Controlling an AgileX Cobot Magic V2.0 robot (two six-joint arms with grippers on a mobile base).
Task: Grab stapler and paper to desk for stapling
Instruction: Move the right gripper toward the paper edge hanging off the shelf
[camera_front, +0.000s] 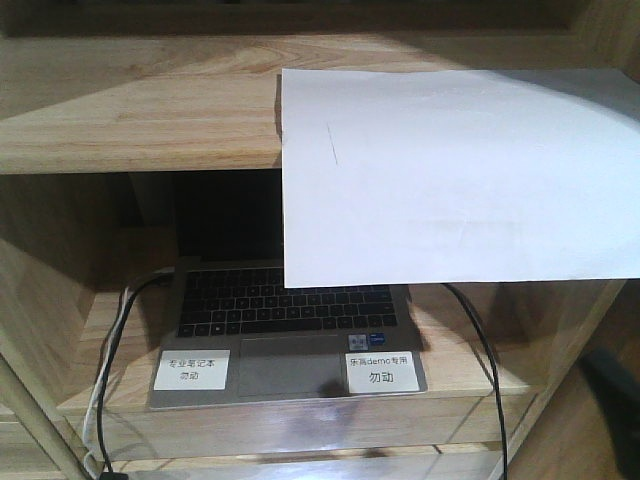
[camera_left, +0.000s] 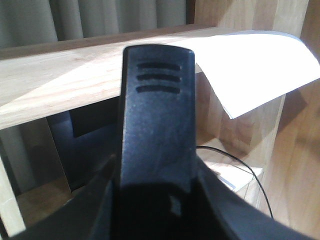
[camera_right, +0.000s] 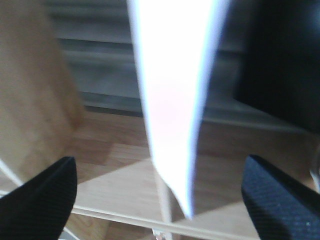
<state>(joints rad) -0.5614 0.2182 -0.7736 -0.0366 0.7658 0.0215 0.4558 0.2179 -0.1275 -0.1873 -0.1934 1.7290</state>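
The white paper lies on the top board of the wooden shelf unit and hangs over its front edge, hiding part of the laptop screen. In the left wrist view the black stapler stands up between the fingers of my left gripper, which is shut on it; the paper curves off the shelf to its right. My right gripper is open, its fingertips wide apart, and the paper hangs edge-on between them without touching either. Only my right gripper shows in the front view. The desk is out of view.
An open laptop with two white labels sits on the lower shelf. A black cable runs down on the right and a white cable on the left. Grey curtains hang behind the shelf.
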